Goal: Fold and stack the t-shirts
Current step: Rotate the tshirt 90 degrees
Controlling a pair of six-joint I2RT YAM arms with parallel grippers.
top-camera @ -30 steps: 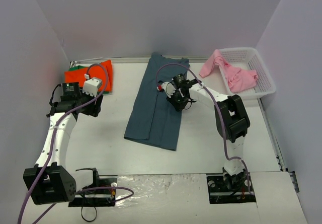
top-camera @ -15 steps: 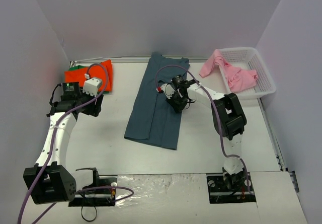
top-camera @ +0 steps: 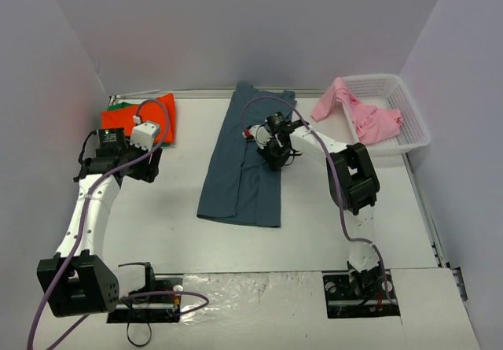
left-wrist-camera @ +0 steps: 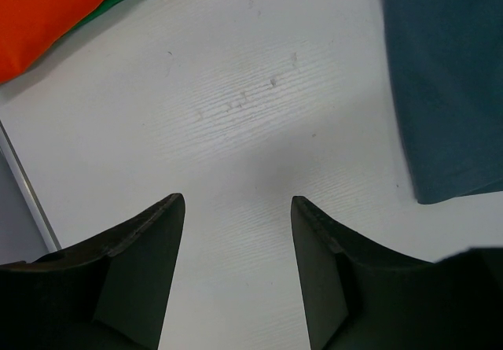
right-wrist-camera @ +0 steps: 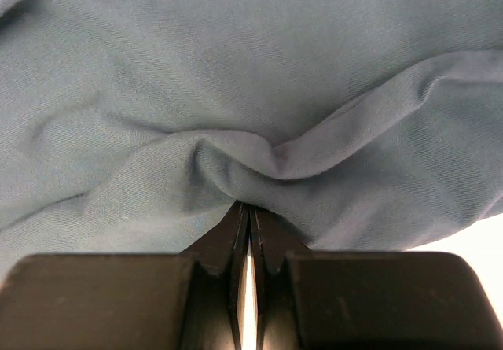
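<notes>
White table (top-camera: 157,224) w/ faint wood grain; plain pale-grey walls (top-camera: 236,27) on 3 sides; even light.

Blue shirt (top-camera: 244,169): folded lengthwise into a long strip, centre, one ridge bunched. Orange shirt (top-camera: 137,118): folded, far left, apparently atop green shirt (top-camera: 118,107). Pink shirt (top-camera: 357,112): crumpled, draped over basket (top-camera: 414,108) rim.

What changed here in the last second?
The right arm's fingers, pinching the blue shirt, slid a little toward the back wall, dragging the shirt's near right corner with them. The left arm, orange shirt and pink shirt stayed put.
</notes>
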